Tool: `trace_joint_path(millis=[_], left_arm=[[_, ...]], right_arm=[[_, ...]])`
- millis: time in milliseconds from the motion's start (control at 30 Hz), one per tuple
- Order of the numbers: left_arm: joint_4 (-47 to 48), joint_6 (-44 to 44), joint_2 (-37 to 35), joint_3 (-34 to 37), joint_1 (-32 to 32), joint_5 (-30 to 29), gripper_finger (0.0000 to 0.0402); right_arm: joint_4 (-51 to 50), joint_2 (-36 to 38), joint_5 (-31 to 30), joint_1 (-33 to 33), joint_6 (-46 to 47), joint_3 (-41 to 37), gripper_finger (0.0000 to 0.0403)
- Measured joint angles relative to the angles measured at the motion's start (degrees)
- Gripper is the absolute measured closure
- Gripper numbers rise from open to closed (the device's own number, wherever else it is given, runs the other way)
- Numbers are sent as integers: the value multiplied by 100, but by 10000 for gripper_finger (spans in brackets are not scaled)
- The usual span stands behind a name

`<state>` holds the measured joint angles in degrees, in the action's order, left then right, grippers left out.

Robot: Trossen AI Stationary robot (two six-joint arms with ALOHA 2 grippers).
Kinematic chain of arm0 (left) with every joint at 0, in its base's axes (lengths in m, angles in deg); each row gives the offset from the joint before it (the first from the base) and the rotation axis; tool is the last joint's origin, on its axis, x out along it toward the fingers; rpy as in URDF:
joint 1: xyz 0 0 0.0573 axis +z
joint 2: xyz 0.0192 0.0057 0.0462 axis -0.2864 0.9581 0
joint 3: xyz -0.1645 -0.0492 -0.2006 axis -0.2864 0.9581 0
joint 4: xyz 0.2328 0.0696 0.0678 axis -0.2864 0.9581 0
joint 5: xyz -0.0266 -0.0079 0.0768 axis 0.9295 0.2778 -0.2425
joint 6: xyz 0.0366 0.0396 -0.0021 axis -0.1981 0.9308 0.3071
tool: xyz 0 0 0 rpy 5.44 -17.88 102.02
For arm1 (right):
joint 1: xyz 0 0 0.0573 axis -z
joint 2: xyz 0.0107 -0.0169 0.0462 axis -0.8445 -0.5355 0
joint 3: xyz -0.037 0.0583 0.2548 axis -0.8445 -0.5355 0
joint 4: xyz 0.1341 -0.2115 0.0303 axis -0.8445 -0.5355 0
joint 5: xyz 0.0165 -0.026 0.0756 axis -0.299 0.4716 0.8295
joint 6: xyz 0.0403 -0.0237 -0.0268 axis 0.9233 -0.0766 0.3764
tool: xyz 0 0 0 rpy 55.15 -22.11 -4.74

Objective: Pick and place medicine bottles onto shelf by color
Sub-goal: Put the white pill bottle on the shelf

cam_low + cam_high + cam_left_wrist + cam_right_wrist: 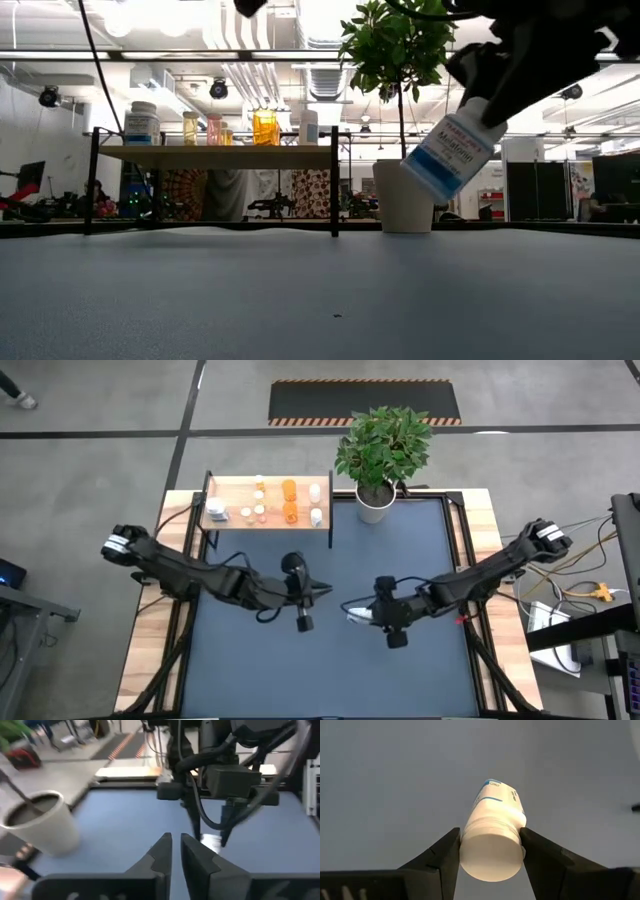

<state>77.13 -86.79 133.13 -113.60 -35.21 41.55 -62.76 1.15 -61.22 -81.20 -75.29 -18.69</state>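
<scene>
Bright, even overhead light. In the low view, ceiling lamps (150,15) glare from ten to twelve o'clock. The white bottle's cap (491,851) is blown out. Left wrist view blurs, worst on the plant pot (42,822) at nine o'clock.

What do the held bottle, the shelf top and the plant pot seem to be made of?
Held bottle: probably plastic, smooth opaque white with a printed label. Shelf top: light wood or wood-look board, matt with faint grain. Plant pot: plain matt white, ceramic or plastic.
</scene>
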Motion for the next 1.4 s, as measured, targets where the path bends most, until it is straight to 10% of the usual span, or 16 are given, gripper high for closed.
trace_joint_path(millis=[600,1400], left_arm=[[-6,-1309,644,-37,-144,800,184],[663,-740,660,4,-479,1126,171]], right_arm=[[383,-772,89,-2,-985,476,229],[2075,-711,169,11,-1883,520,229]])
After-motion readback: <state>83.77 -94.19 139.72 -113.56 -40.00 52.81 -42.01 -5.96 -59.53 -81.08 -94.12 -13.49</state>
